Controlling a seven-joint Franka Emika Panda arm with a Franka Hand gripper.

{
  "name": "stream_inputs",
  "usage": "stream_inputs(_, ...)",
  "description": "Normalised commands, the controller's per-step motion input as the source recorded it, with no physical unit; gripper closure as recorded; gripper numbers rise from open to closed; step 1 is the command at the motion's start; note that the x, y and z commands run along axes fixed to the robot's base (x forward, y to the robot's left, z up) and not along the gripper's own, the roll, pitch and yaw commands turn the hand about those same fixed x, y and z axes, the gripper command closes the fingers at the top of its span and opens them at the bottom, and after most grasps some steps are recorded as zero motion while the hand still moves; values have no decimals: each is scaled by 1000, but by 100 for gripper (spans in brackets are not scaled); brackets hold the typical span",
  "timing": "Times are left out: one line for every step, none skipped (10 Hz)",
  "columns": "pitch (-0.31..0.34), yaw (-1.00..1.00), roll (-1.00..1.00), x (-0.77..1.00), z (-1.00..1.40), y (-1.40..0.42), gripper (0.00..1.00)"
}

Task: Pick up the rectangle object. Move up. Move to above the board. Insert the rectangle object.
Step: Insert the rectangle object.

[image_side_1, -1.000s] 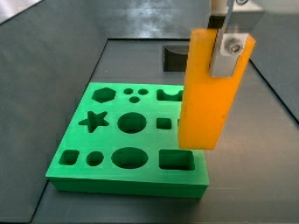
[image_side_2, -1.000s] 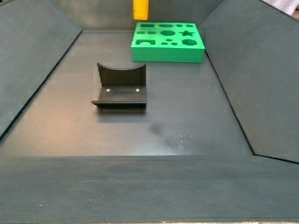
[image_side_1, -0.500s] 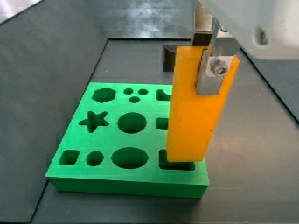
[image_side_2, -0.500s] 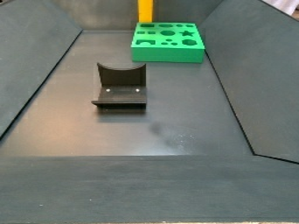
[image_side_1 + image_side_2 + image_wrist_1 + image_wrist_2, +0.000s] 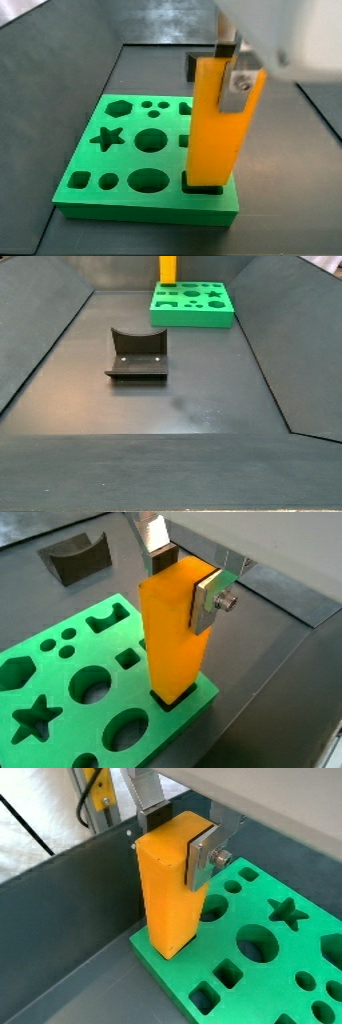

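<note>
Now the end effector (image 5: pixel 183 574) clamps the rectangle object's (image 5: pixel 177 637) top, its foot just above the board (image 5: pixel 60 687).

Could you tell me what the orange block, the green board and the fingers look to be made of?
The rectangle object, held in the gripper with its foot just over a corner hole: likely plastic; smooth, even orange faces with a soft sheen. The board: probably plastic or dense foam; matte, uniform green, crisp cut-outs. The fingers: metal; flat, silvery, with a screw head.
</note>
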Motion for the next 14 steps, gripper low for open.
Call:
stream_inputs(0,-20,29,-60,-206,-3,100)
stream_inputs(0,-23,9,-9,-157,-74,100)
stream_inputs(0,-14,0,0,-149,-80,100)
stream_inputs(0,0,0,0,-189,-46,100)
stream_inputs(0,0,0,0,-209,-43,100)
stream_inputs(0,-3,0,0,-277,0,100)
stream_inputs(0,-114,0,77,-277,0,100)
stream_inputs(0,-331,0,297,-197,-66,100)
stream_inputs(0,-351,0,337,-194,-63,100)
stream_inputs(0,-320,0,323,-191,-49,100)
stream_inputs(24,-214,20,237,-180,0,100)
stream_inputs(43,11,121,54,-351,43,100)
stream_inputs(31,380,231,0,-343,169,100)
stream_inputs(90,377,291,0,-234,151,100)
